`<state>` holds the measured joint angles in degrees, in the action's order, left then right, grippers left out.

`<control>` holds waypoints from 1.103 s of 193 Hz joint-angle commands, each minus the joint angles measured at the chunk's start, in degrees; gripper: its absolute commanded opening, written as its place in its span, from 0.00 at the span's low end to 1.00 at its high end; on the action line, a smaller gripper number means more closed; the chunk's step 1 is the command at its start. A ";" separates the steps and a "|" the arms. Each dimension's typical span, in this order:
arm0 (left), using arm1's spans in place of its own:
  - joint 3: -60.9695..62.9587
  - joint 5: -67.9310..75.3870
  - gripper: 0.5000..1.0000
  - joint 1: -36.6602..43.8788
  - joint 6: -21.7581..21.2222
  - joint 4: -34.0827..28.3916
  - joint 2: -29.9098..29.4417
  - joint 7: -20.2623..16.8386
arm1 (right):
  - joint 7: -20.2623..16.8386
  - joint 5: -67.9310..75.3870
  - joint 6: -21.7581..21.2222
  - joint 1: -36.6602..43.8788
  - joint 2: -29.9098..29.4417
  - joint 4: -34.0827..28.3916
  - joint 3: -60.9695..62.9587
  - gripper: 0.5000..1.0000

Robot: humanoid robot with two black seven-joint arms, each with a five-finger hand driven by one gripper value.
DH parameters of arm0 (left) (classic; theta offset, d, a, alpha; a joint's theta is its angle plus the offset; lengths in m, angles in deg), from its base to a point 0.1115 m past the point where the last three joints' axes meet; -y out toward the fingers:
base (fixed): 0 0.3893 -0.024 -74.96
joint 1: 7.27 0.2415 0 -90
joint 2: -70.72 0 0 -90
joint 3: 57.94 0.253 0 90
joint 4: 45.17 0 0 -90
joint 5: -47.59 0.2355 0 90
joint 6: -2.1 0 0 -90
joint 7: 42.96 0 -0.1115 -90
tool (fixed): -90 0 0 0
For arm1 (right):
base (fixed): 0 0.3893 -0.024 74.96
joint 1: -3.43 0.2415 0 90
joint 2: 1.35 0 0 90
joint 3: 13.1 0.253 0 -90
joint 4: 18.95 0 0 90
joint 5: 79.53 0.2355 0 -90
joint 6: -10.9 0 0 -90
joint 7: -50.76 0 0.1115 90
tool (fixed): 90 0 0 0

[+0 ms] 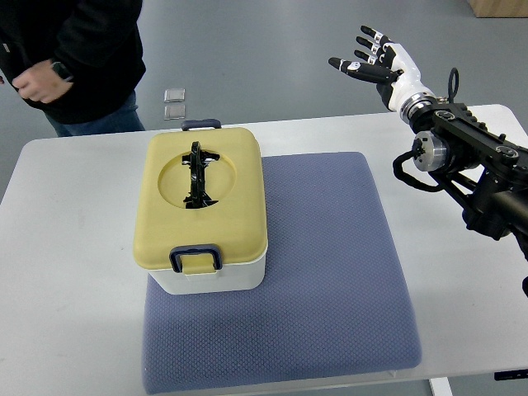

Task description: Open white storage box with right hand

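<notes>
A white storage box [216, 279] with a yellow lid [202, 200] stands on the left part of a blue-grey mat [330, 272]. A dark handle [196, 175] lies in the lid's round recess. Dark blue latches sit at the near end [195, 257] and far end [201, 124] of the lid, and the lid is down. My right hand [370, 59] is raised beyond the table's far edge, well to the right of the box, fingers spread and holding nothing. Its black arm [470, 157] comes in from the right edge. The left arm does not show.
The mat lies on a white table [66, 247]. A person in dark clothes [78, 58] stands at the far left corner, one hand [40, 82] near the waist. Two small clear squares [174, 103] lie on the floor behind the table.
</notes>
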<state>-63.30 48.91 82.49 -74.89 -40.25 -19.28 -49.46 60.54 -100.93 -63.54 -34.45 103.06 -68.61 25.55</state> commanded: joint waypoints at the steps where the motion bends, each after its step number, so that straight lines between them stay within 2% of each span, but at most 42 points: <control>1: 0.00 0.00 1.00 -0.02 0.00 0.00 0.00 0.00 | 0.06 0.04 -0.01 0.00 0.00 0.00 0.02 0.86; 213: 0.18 0.00 1.00 0.07 0.00 0.27 0.00 0.00 | 0.06 0.04 -0.27 0.18 0.88 0.44 0.02 0.86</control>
<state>-63.12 48.92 82.56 -74.89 -39.97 -19.28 -49.46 60.60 -100.88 -63.79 -34.28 103.81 -68.25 25.56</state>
